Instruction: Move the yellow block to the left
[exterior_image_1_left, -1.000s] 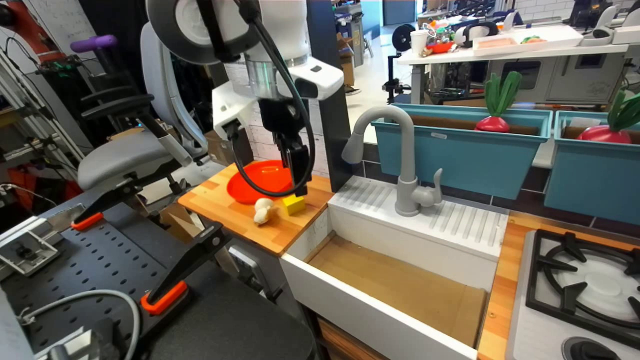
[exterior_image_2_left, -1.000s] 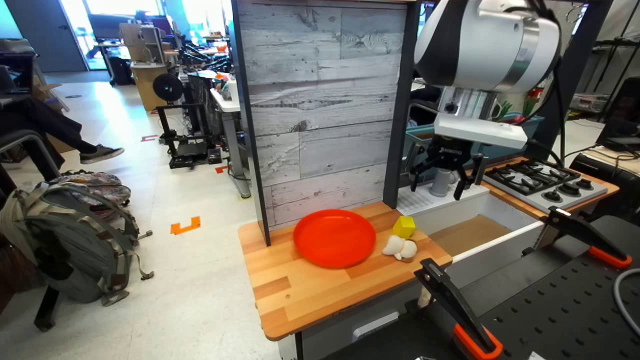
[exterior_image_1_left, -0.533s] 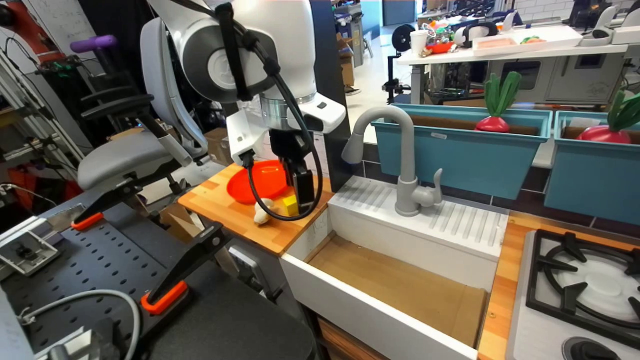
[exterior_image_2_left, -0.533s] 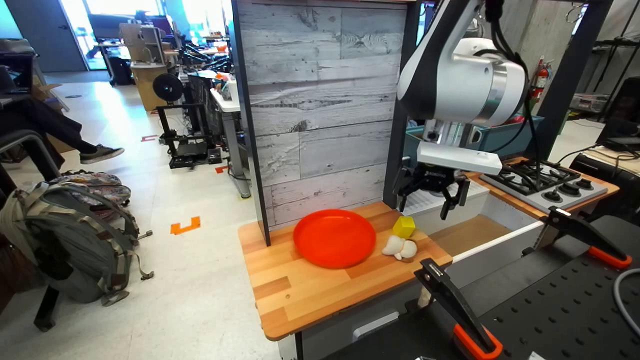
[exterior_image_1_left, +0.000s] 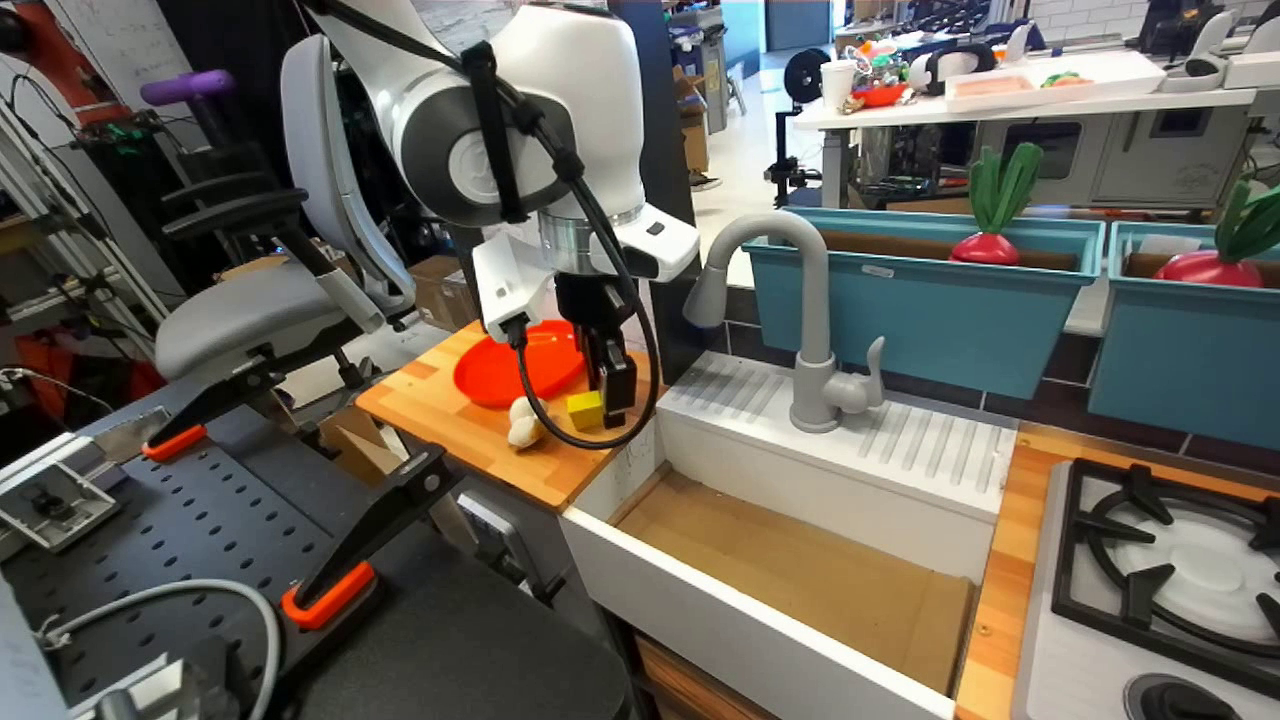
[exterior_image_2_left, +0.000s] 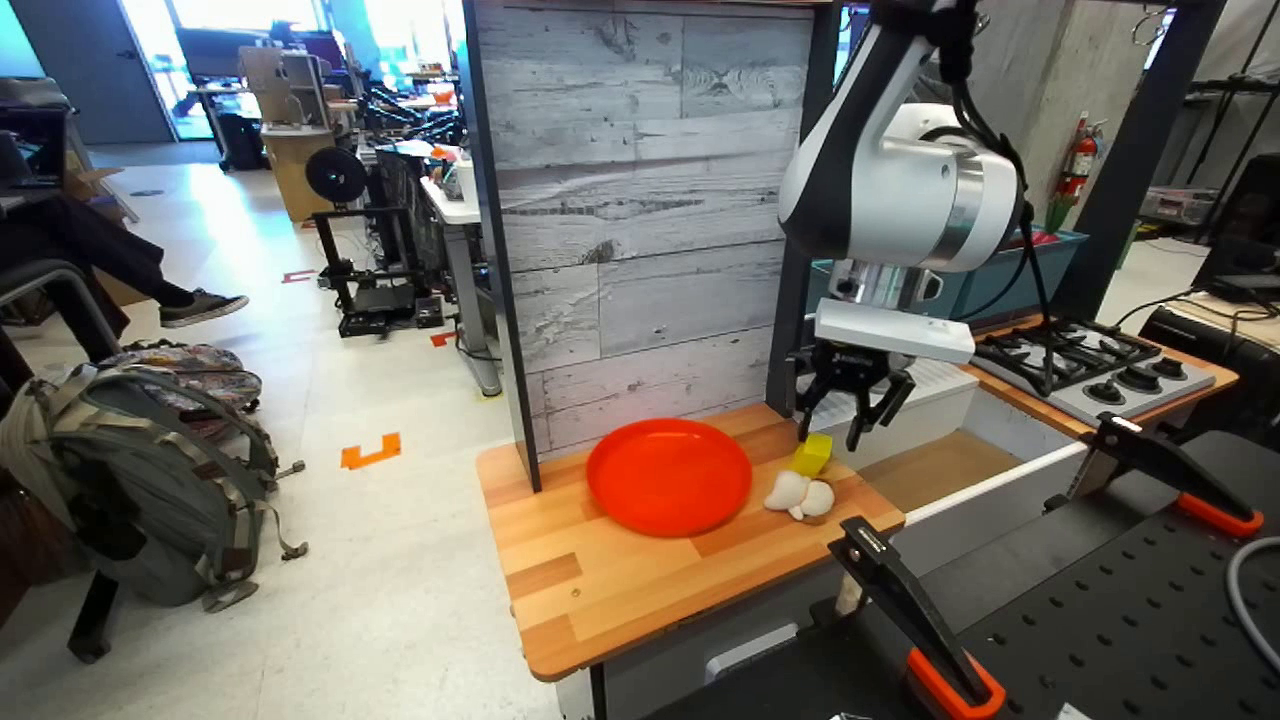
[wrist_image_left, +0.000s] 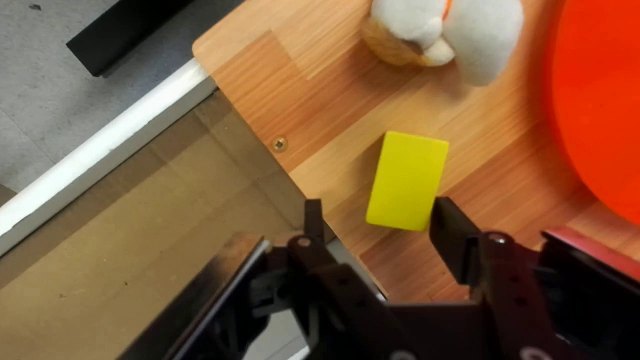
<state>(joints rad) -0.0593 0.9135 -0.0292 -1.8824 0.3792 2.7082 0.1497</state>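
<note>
Wooden counter (exterior_image_2_left: 640, 580) by sink (exterior_image_1_left: 740, 645) | yellow block (wrist_image_left: 407, 181) was seen near the counter's edge | gripper (wrist_image_left: 377, 207) was poised above, 2 fingers (wrist_image_left: 313, 215) spread wide, empty, presumably for straddling it

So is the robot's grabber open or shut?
Open. In the wrist view, the gripper has its two fingers spread apart, and bare wooden counter shows between one finger and the yellow block, so the block isn't pinched.

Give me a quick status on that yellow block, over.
End effector open. Yellow block ungripped on wooden countertop. Cream plush toy, red plate nearby; neither seems in the way.
</note>
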